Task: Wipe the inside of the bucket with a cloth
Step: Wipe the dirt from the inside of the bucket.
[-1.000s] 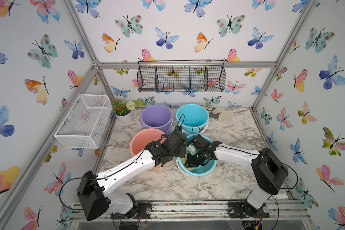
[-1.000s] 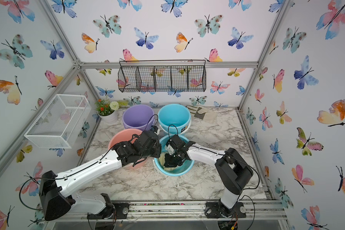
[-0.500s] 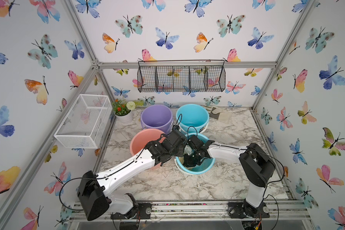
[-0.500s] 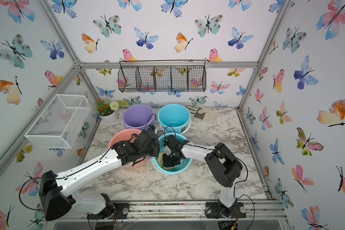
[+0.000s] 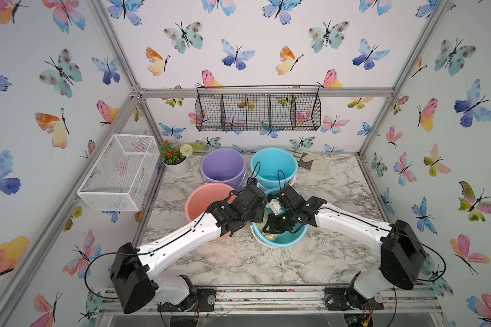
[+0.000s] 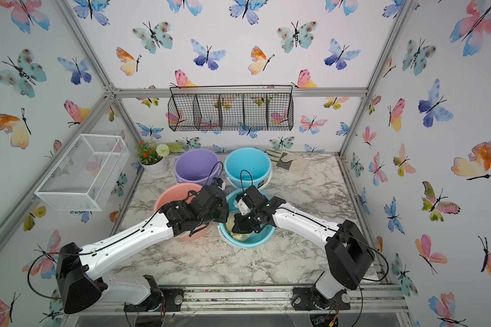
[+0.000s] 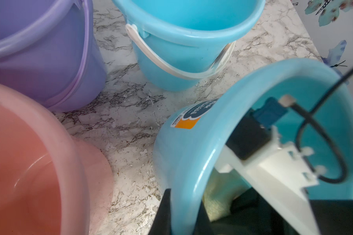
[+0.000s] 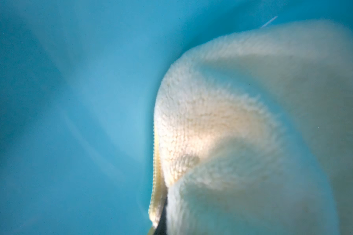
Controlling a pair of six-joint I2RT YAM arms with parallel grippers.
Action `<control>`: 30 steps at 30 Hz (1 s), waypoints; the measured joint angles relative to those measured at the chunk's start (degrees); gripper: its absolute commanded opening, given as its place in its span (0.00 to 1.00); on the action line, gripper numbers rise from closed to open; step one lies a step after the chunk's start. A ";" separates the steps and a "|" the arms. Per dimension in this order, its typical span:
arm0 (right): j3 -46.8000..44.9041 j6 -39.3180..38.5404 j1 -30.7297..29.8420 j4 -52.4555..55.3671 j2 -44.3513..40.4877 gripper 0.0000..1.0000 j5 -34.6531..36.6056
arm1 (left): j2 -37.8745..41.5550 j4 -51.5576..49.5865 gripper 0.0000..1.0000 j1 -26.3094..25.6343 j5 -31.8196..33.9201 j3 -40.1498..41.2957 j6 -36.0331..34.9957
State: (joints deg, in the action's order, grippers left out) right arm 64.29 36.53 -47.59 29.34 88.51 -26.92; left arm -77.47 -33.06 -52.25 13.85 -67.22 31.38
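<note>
The bucket (image 5: 291, 240) (image 6: 255, 242) is the nearer blue one, standing on the marble table in both top views. My left gripper (image 5: 257, 219) (image 7: 183, 211) is shut on the bucket's rim (image 7: 192, 162), one finger outside the wall and one inside. My right gripper (image 5: 272, 226) (image 6: 238, 226) reaches down inside the bucket and is shut on the cloth (image 8: 222, 132), a pale yellow fluffy rag pressed against the blue inner wall (image 8: 69, 101). A bit of the cloth (image 5: 270, 235) (image 7: 216, 195) shows under the right wrist. Only one dark fingertip (image 8: 163, 219) shows beside the cloth.
A pink bucket (image 5: 207, 198) stands just left of the held one, under my left arm. A purple bucket (image 5: 223, 167) and a second blue bucket (image 5: 274, 164) stand behind. At the back are a flower pot (image 5: 177, 164) and a beige cloth with a grey patch (image 5: 309, 164). Wire baskets (image 5: 119, 172) (image 5: 258, 109) hang on the walls.
My right gripper, with the cloth, swept left inside the bucket and has come back to the right; its elbow swung in and out again. The left gripper kept its hold on the rim.
</note>
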 measured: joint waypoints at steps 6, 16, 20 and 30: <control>-5.92 9.25 0.00 -7.19 -8.35 0.02 -1.42 | 0.00 -0.13 0.00 0.00 -0.22 0.04 0.15; -17.57 28.30 0.00 -27.06 -16.11 0.02 3.06 | 0.00 0.09 0.00 0.00 -1.27 0.07 1.29; -16.63 30.21 -0.13 -30.95 -15.74 0.02 4.98 | 0.00 0.35 0.00 0.00 -1.40 0.07 1.49; -14.69 29.14 -2.12 -32.37 -10.38 0.02 12.09 | 0.00 0.90 0.00 0.24 -1.51 0.55 2.21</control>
State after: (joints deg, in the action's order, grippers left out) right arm 49.60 65.67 -49.71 -3.03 78.13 -14.83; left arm -77.47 -32.16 -52.01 12.34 -66.67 33.58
